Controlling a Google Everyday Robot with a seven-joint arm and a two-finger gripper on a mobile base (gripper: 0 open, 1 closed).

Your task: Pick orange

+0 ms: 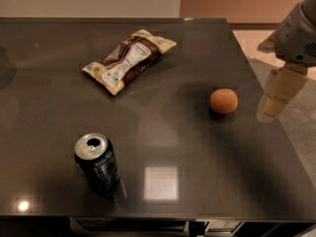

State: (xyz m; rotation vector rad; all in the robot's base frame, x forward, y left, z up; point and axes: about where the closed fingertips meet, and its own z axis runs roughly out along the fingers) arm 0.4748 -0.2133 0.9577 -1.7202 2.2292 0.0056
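Note:
The orange (223, 100) is a small round matte fruit lying on the dark table (197, 58), right of centre. My gripper (275, 97) hangs at the right edge of the view, over the table's right edge. It is a short way to the right of the orange, apart from it, and holds nothing that I can see. The grey arm (298, 33) reaches in from the upper right.
A brown and white snack bag (129, 59) lies at the back, left of centre. An opened dark soda can (97, 163) stands upright at the front left. The table's right edge runs just under the gripper, with floor (301, 122) beyond it.

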